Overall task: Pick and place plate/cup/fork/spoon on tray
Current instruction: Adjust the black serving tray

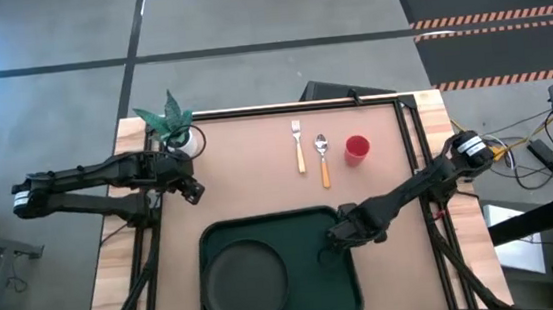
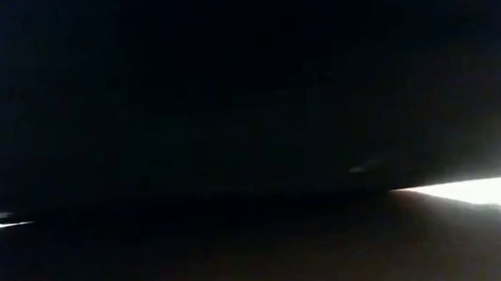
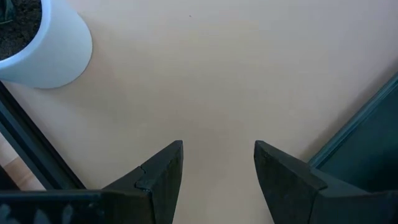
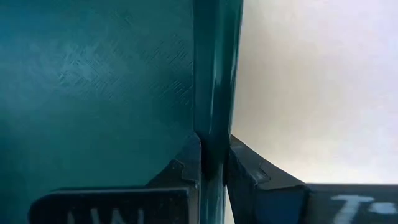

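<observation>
right wrist view | right gripper (image 4: 214, 165) fingers pinch tray (image 4: 214, 74) rim | bare tabletop beyond it | left gripper (image 3: 217, 171) fingers wide, waiting

The high view looks straight down from well above, taking in the whole tabletop (image 1: 257, 167), both arms and the surrounding floor. The low view sits at tabletop height but is almost wholly dark; only thin bright slivers show at its side edges. The left wrist view faces down at close range onto bare tabletop, with the white pot (image 3: 46, 46) at its edge; the high view shares that pot (image 1: 187, 138). The right wrist view sits very close to the tray (image 4: 214, 74) rim, also shown in the high view (image 1: 344, 290).
</observation>
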`<state>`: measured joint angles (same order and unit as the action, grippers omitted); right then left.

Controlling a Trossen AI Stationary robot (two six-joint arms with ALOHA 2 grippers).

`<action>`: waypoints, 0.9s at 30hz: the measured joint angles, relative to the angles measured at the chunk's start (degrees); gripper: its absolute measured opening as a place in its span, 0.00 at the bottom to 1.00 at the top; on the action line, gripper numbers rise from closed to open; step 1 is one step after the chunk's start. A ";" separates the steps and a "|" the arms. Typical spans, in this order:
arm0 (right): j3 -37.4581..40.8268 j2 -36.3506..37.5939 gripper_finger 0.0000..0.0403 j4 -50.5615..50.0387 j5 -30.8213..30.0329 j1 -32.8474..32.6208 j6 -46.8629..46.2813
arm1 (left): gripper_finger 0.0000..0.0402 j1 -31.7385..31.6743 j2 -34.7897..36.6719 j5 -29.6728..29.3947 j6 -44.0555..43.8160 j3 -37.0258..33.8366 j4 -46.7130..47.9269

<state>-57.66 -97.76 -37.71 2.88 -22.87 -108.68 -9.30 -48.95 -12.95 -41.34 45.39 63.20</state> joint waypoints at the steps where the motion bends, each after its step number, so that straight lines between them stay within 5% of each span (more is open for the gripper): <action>1: 1.22 -0.02 0.07 1.78 -0.43 0.04 -0.29 | 0.45 0.00 0.00 0.00 0.00 0.00 0.00; 12: 7.12 -0.15 0.07 4.69 -7.62 0.61 -5.44 | 0.45 0.00 -0.02 -0.02 -0.05 0.00 -0.19; 27: 9.09 -0.13 0.07 6.44 -9.39 1.95 -1.17 | 0.45 0.00 -0.09 0.26 -0.04 0.00 -0.22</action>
<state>-48.57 -97.89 -31.27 -6.51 -20.93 -109.85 -9.30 -49.04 -12.69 -41.39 45.39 62.98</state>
